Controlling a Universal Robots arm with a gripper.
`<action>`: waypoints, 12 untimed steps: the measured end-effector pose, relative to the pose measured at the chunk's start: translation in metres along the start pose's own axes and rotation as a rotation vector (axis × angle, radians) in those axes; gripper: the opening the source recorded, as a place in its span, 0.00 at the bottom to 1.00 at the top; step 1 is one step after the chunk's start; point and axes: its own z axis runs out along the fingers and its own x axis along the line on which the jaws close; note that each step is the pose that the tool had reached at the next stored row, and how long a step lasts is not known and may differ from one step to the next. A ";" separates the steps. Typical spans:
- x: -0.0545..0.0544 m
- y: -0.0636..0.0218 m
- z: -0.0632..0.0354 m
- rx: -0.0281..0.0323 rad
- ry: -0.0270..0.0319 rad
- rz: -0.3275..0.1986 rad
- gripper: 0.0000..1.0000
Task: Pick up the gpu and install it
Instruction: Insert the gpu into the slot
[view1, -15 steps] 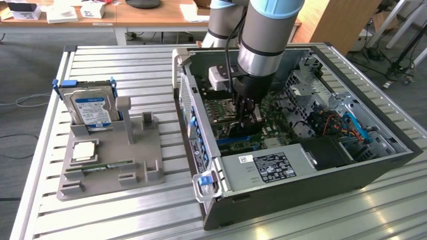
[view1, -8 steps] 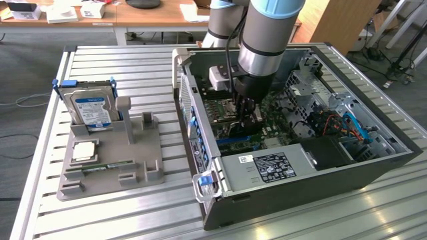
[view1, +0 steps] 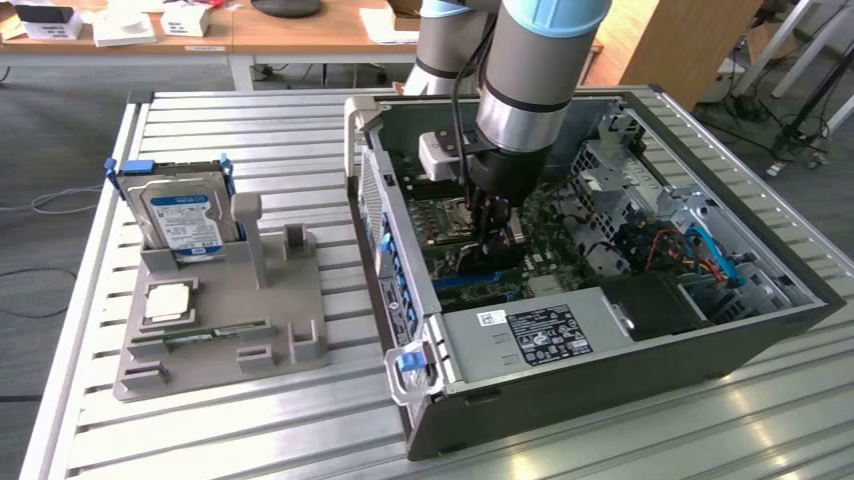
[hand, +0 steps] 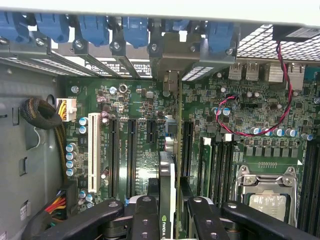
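Lab room, slatted metal table. Open black computer case on exterior view's right. Black two-finger gripper inside case, clenched on thin dark gpu card. Card held edge-on over green motherboard, bracket end toward rear openings, likely for slot alignment.

Beyond the pincer, wooden desks carry white boxes and papers. A tan wooden cabinet stands beyond it toward the exterior view's right. Grey floor surrounds the ribbed metal table below the pincer.
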 end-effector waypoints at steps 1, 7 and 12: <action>0.000 0.0000 0.0000 0.0000 0.0000 0.000 0.27; 0.000 -0.0001 0.0001 -0.0066 -0.0011 0.000 0.27; 0.000 -0.0004 0.0000 -0.0173 -0.0031 0.002 0.27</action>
